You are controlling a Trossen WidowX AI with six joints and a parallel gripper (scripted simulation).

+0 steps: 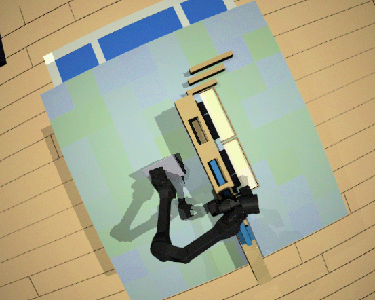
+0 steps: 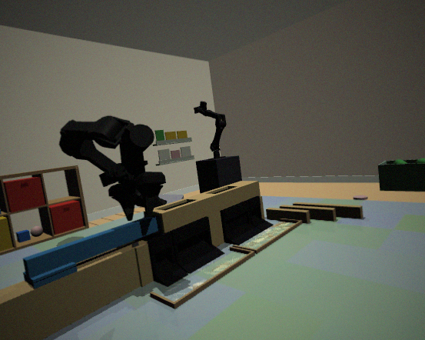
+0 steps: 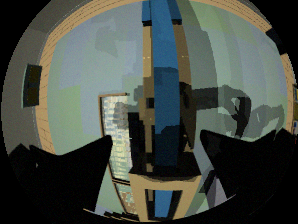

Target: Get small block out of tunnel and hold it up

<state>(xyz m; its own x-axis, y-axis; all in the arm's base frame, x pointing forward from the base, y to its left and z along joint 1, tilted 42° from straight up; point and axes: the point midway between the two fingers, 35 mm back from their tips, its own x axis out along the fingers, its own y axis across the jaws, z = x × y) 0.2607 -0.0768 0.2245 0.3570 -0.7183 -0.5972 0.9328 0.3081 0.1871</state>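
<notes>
Gripper (image 1: pixel 228 194) (image 2: pixel 137 227) (image 3: pixel 157 137) spread, pinching nothing, by the blue handle (image 1: pixel 246 234) (image 2: pixel 90 241) (image 3: pixel 165 50). Tunnel roof (image 1: pixel 205 153) (image 2: pixel 213 194) (image 3: pixel 165 185) covers the cage between its slots. Three rods (image 1: pixel 211 62) (image 2: pixel 328 211) lie beyond.

The handle (image 2: pixel 90 242) (image 3: pixel 165 50) sticks out of one end of the tunnel (image 1: pixel 204 151) (image 2: pixel 213 204) (image 3: pixel 137 187), lying along a rail (image 1: pixel 255 259) (image 2: pixel 101 271) that runs on from that same end. Two framed panels (image 1: pixel 240 163) (image 2: pixel 213 281) (image 3: pixel 101 120) lie end to end beside the tunnel's long open side, and three loose rods (image 1: pixel 211 62) (image 2: pixel 328 211) lie roughly side by side near its other end. Over the tunnel's handle end is the gripper (image 2: pixel 137 223) (image 3: pixel 157 137), its fingers on either side of the handle.
</notes>
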